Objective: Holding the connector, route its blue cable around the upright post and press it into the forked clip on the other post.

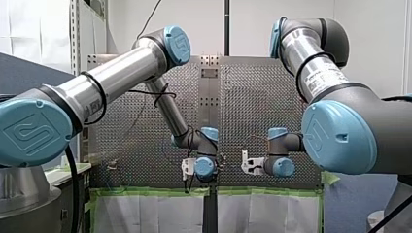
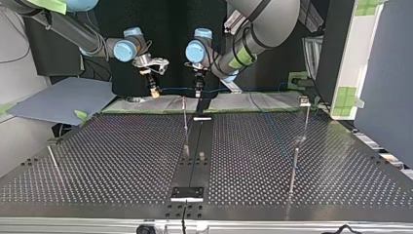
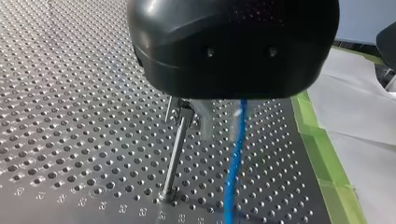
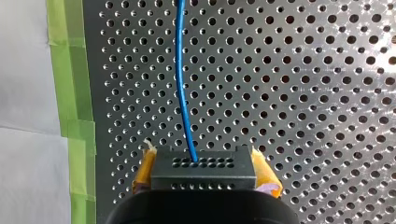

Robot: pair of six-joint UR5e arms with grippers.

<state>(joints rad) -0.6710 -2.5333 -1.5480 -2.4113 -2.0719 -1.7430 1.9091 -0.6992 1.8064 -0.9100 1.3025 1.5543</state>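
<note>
While the right gripper (image 4: 204,173) pinches the black connector (image 4: 204,163) between yellow pads (image 4: 267,176), its blue cable (image 4: 183,93) runs ahead over the perforated table (image 4: 303,93); green tape (image 4: 70,70) edges the table beside it.

The surface (image 4: 303,70) is dark sheet metal punched with holes, smooth with a dull sheen. The post (image 3: 175,154) is bright polished metal. The cable (image 4: 182,93) has a smooth blue plastic sheath with a slight gloss. The connector (image 4: 204,163) is matt black plastic. The pads (image 4: 267,175) on my right end effector (image 4: 204,179) look like wrinkled, glossy amber film. The casing of my left end effector (image 2: 198,91) is glossy black plastic. The green tape (image 4: 70,70) looks matt and papery. The arm tubes (image 1: 121,73) are brushed metal with blue plastic caps.
</note>
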